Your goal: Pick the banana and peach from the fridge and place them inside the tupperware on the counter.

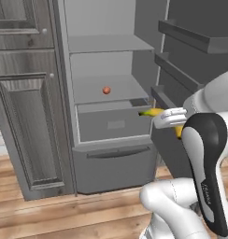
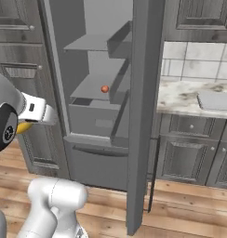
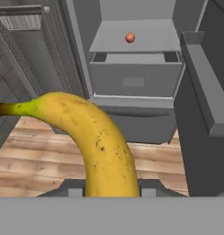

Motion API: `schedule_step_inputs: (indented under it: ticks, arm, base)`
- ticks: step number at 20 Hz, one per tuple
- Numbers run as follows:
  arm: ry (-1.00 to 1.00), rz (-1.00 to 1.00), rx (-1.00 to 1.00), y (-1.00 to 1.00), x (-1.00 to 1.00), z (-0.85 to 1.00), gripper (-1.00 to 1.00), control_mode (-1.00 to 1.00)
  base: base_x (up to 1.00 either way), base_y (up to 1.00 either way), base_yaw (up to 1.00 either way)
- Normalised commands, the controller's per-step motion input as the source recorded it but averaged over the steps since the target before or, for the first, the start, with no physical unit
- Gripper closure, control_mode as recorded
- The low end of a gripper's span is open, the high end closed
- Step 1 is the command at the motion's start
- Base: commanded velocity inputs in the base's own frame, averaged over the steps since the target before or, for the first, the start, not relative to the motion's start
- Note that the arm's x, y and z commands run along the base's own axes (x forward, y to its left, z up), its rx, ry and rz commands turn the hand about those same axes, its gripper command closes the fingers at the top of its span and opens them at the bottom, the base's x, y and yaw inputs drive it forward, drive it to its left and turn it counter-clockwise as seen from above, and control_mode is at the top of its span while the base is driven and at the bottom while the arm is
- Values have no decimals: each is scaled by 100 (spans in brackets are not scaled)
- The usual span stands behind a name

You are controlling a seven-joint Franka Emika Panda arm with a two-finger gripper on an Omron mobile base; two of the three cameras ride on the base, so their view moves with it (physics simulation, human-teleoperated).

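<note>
The yellow banana (image 3: 102,142) fills the middle of the hand view, with my gripper (image 3: 111,192) shut on its lower end. From the left base view the banana (image 1: 152,112) sticks out left of the gripper (image 1: 169,119), in front of the open fridge (image 1: 111,123). In the right base view a bit of banana (image 2: 23,127) peeks out under the hand. The small red-orange peach (image 1: 106,90) (image 2: 104,89) (image 3: 130,37) rests on the middle fridge shelf, above the pulled-out drawer. The light-grey tupperware (image 2: 216,100) lies on the marbled counter (image 2: 180,100) to the right.
The open fridge door (image 2: 141,116) with its racks (image 1: 190,42) stands between the fridge interior and the counter. Dark wood-grain cabinets (image 1: 27,116) flank the fridge on the left. Wooden floor (image 1: 64,214) lies below.
</note>
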Motion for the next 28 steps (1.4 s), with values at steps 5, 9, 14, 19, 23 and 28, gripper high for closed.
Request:
schedule_step_inputs:
  ticks: [5, 9, 14, 19, 23, 28]
  arm:
    - [0, 0, 0, 0, 0, 0, 100, 100]
    - [0, 0, 0, 0, 0, 0, 100, 100]
    - [0, 0, 0, 0, 0, 0, 100, 100]
    - [0, 0, 0, 0, 0, 0, 100, 100]
    - [0, 0, 0, 0, 0, 0, 100, 100]
    - [0, 0, 0, 0, 0, 0, 100, 100]
  base:
    - [-76, 0, 0]
    - [-74, 0, 0]
    - [-67, -17, 0]
    - [-40, -58, 0]
    - [-22, -91, 0]
    - [-3, -100, 0]
